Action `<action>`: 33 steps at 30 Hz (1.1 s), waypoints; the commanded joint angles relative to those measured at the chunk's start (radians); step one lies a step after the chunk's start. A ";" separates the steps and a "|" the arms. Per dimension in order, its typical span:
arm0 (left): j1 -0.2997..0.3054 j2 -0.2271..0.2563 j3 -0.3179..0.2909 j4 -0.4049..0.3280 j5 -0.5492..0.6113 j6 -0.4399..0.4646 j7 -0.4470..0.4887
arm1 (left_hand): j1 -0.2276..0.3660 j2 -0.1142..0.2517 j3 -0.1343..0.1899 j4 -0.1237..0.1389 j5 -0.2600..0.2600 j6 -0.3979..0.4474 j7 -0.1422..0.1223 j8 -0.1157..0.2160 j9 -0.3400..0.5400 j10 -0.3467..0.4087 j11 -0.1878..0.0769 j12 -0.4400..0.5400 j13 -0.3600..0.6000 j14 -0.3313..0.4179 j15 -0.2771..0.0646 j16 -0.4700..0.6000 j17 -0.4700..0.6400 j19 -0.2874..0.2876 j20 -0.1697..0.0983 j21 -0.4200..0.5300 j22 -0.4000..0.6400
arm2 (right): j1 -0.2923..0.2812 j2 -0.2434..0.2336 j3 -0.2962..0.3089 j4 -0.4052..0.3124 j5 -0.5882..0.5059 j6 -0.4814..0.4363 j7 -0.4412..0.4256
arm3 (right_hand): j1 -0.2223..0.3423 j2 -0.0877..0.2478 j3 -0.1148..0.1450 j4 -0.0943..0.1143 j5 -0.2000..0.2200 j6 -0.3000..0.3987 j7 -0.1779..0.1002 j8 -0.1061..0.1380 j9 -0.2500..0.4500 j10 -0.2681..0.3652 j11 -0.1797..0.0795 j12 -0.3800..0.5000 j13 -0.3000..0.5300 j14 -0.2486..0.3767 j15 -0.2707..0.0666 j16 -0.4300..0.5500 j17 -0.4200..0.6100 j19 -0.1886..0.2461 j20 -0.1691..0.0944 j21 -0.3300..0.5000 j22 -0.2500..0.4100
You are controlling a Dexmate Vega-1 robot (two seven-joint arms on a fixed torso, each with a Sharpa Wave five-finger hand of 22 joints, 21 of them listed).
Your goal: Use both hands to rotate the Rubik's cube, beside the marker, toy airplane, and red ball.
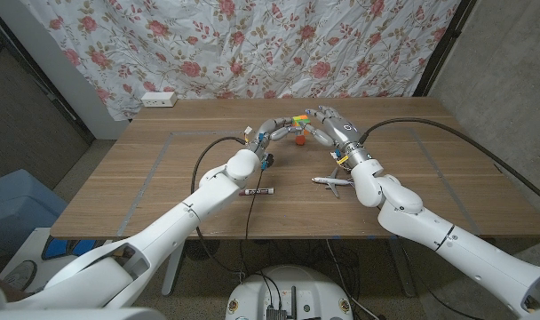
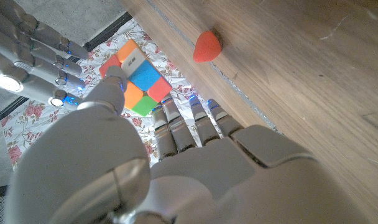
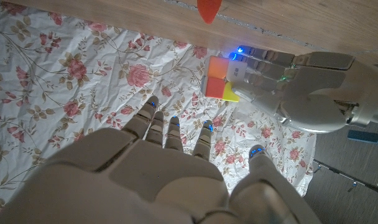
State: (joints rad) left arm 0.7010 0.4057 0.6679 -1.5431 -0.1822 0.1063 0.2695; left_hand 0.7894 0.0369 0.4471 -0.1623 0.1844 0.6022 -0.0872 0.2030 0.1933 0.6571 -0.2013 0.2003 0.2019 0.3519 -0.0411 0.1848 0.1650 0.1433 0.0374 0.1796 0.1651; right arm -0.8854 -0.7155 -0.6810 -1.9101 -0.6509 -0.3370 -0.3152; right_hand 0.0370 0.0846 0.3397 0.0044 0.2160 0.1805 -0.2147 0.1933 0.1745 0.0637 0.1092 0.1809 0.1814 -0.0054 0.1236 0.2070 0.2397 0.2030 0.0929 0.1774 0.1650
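Both hands were raised at upper centre: the left hand (image 1: 272,127) pinched the Rubik's cube (image 1: 298,119); the right hand (image 1: 328,124) stood spread beside it. The left wrist view showed a mixed-colour face of the cube.

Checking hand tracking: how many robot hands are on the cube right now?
1. The left hand holds the Rubik's cube raised above the table; the right hand is open beside it, not clearly touching.

dim even light, soft shadows; wrist views blurred close up.
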 commanded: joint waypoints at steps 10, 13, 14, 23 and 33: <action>0.020 0.008 -0.009 -0.019 -0.009 0.001 0.007 | -0.006 0.002 -0.005 -0.003 0.001 0.019 0.028 0.000 0.003 0.005 0.004 0.005 0.005 -0.003 -0.045 0.000 0.002 0.002 0.009 0.006 0.003 | -0.009 0.003 -0.014 -0.010 -0.018 -0.028 0.023 | -0.009 0.005 0.002 0.008 0.005 0.012 -0.005 0.003 0.002 -0.010 -0.002 0.005 0.003 -0.008 0.006 0.000 0.005 -0.007 0.001 0.005 0.003; 0.020 0.008 -0.009 -0.018 -0.010 -0.001 0.007 | -0.007 0.002 -0.006 -0.004 0.001 0.019 0.028 -0.001 0.003 0.004 0.004 0.005 0.005 -0.004 -0.045 0.000 0.002 0.002 0.008 0.006 0.003 | -0.007 0.002 -0.017 -0.012 -0.023 -0.034 0.032 | -0.009 0.005 0.002 0.008 0.005 0.012 -0.005 0.002 0.002 -0.011 -0.003 0.005 0.003 -0.010 0.006 -0.001 0.005 -0.008 0.002 0.006 0.003; 0.020 0.008 -0.010 -0.016 -0.010 -0.002 0.005 | -0.007 0.002 -0.006 -0.004 0.001 0.019 0.028 -0.001 0.003 0.004 0.004 0.005 0.005 -0.004 -0.045 0.000 0.002 0.002 0.009 0.006 0.003 | -0.007 0.003 -0.018 -0.011 -0.024 -0.036 0.032 | -0.009 0.005 0.002 0.008 0.005 0.012 -0.005 0.002 0.002 -0.011 -0.003 0.005 0.003 -0.010 0.006 0.000 0.005 -0.008 0.002 0.006 0.003; 0.018 0.008 -0.010 -0.011 -0.014 -0.006 0.001 | -0.008 0.003 -0.007 -0.004 0.001 0.020 0.028 -0.001 0.003 0.004 0.004 0.005 0.005 -0.003 -0.045 0.000 0.002 0.002 0.009 0.006 0.003 | -0.003 0.008 -0.026 -0.011 -0.028 -0.045 0.043 | -0.010 0.005 0.002 0.010 0.005 0.013 -0.005 0.000 0.002 -0.018 -0.007 0.004 0.003 -0.013 0.006 0.000 0.006 -0.009 0.002 0.006 0.003; 0.018 0.008 -0.011 -0.008 -0.017 -0.009 0.000 | -0.009 0.003 -0.007 -0.004 0.000 0.019 0.027 -0.001 0.003 0.004 0.004 0.005 0.005 -0.003 -0.046 0.000 0.002 0.002 0.009 0.006 0.003 | 0.003 0.015 -0.031 -0.003 -0.023 -0.047 0.050 | -0.011 0.005 0.002 0.012 0.006 0.014 -0.005 -0.002 0.001 -0.020 -0.012 0.005 0.003 -0.016 0.003 0.001 0.007 -0.010 0.003 0.007 0.002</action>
State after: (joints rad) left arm 0.7189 0.4133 0.6588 -1.5559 -0.1953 0.1017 0.2725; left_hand 0.7855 0.0408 0.4429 -0.1663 0.1844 0.6022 -0.0872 0.1961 0.1934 0.6586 -0.1995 0.2003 0.2026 0.3518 -0.0411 0.1848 0.1650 0.1433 0.0374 0.1795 0.1651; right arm -0.8879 -0.7085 -0.7052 -1.9200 -0.6747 -0.3760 -0.2730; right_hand 0.0370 0.0845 0.3398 0.0128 0.2160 0.1857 -0.2200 0.1933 0.1744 0.0458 0.0978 0.1809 0.1816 -0.0162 0.1269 0.2078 0.2442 0.1993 0.0968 0.1774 0.1650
